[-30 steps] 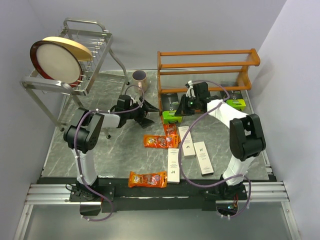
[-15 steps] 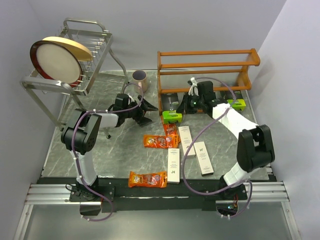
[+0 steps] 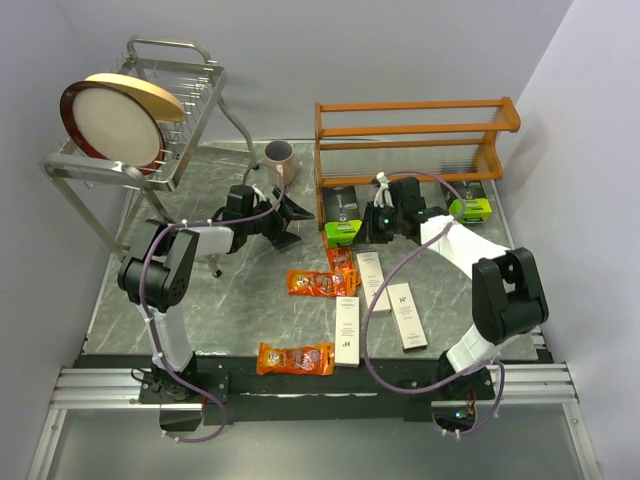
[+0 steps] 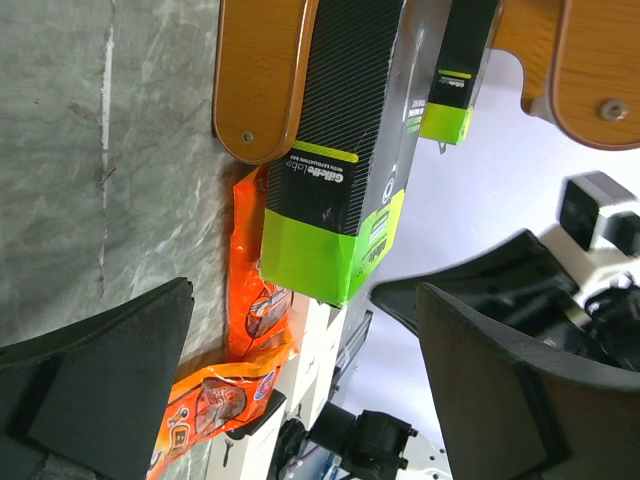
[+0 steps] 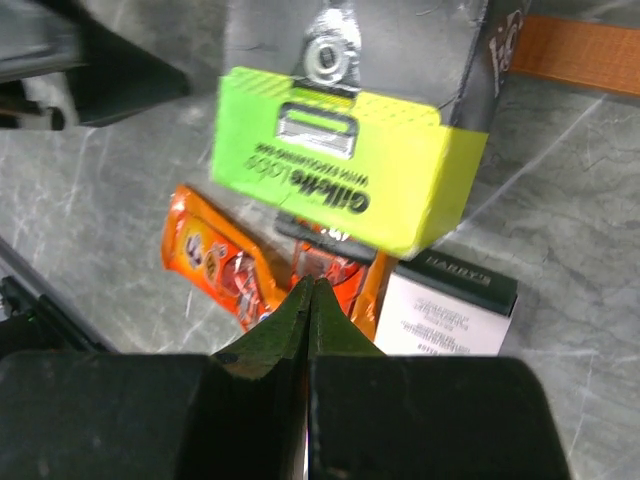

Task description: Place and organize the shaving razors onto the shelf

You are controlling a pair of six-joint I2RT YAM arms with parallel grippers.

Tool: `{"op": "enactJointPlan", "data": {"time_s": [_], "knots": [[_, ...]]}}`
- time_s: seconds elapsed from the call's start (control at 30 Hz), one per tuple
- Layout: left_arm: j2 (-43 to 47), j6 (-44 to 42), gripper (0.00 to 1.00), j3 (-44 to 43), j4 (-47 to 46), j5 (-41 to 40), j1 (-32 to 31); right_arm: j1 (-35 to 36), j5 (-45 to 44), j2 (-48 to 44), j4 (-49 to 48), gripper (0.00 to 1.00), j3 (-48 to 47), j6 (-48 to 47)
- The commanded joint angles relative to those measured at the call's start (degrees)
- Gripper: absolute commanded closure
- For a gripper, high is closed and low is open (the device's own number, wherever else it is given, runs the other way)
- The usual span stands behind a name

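Because the lime-green-and-black Gillette pack lies half in and half out of the wooden shelf, what matters is how its long axis runs. That axis goes from the near side of the table toward the shelf's back, with the black end under the lower rail and the green end sticking out. The left gripper is near the pack's left flank with its jaws spread wide and facing across the pack's narrow width. The right gripper is just beside the opposite flank, fingers pressed together and holding nothing. The left looks better placed to take hold. White boxes and orange packets lie on the tabletop, nearer the arm bases.
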State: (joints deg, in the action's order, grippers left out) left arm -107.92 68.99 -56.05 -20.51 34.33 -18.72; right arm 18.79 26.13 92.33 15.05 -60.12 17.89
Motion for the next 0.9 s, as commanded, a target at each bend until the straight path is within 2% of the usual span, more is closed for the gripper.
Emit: {"op": "enactJointPlan", "data": {"time_s": [0.0, 0.53, 0.87], "knots": [[3.6, -2.5, 0.02, 0.9, 0.6, -1.0, 0.8, 0.7, -2.7, 4.0, -2.2, 1.0, -3.9, -0.5], [7.0, -4.1, 0.0, 3.3, 1.9, -2.5, 1.9, 0.9, -4.2, 14.2, -3.6, 1.0, -14.5, 0.6], [7.2, -4.5, 0.01, 3.6, 1.8, -2.9, 2.0, 2.9, -3.4, 15.8, -5.6, 1.0, -14.9, 3.1]]}}
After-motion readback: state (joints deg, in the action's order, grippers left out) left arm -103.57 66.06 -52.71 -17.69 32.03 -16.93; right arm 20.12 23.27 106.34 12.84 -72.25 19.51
